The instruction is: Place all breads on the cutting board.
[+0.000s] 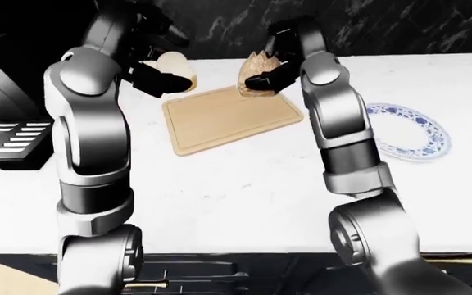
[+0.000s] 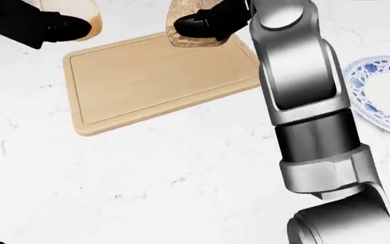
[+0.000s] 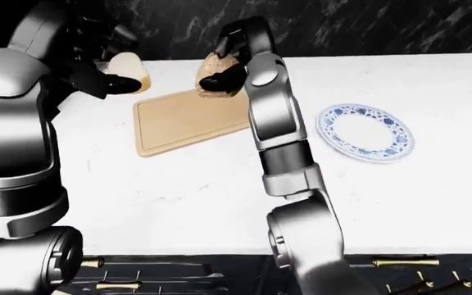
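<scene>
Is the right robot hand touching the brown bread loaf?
Touching. In the head view, the right robot hand has black fingers wrapped across the brown bread loaf above the cutting board.

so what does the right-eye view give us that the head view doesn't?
Right-eye only: the whole plate, the dark marbled wall, drawer handles below the counter, and more of both arms. Head only: a close look down on the board. Both: the left hand on the pale bread and the right hand on the brown loaf at the board's top edge.
</scene>
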